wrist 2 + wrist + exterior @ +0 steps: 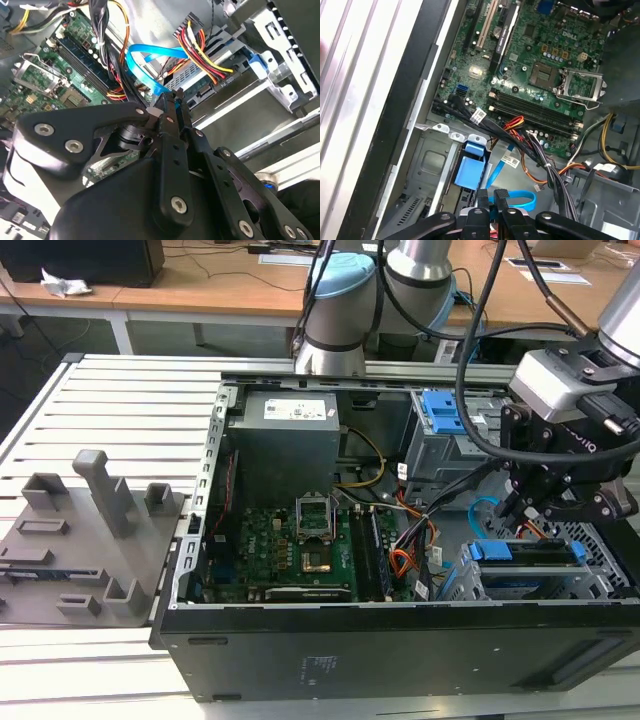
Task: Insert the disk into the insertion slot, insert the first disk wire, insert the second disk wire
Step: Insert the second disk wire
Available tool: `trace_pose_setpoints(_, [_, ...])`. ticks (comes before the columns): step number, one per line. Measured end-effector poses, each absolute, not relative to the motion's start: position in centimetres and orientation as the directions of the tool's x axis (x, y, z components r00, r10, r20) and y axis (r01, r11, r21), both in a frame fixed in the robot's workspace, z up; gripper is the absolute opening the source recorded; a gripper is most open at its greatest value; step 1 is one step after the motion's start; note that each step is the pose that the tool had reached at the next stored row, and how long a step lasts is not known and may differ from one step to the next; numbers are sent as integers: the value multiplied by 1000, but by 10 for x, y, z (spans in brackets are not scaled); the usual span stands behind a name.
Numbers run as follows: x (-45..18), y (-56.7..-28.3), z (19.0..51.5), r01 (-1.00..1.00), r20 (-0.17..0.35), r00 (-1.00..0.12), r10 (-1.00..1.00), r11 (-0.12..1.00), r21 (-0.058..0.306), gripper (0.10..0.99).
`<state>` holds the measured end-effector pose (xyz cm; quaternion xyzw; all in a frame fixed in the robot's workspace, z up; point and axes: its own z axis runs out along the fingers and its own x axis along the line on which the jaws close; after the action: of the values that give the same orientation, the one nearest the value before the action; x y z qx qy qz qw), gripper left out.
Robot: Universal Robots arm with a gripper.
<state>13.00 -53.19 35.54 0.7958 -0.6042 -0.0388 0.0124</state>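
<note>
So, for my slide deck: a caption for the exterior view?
Robot gripper poised over the disk seated in the insertion slot of an open computer case.

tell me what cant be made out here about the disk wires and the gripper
- Light-blue cable: in the second wrist view its plug end runs behind the gripper, so seating is hidden.
- Orange-red wires: whether their dark plug is fully home is too small to tell.
- Disk: in the exterior view the metal cage covers its far end.
</note>
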Motion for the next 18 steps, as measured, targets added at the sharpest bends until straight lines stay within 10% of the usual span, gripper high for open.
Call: trace_pose_setpoints(18, [130,-536,355,-993,-47,96,-994,-99,67,165])
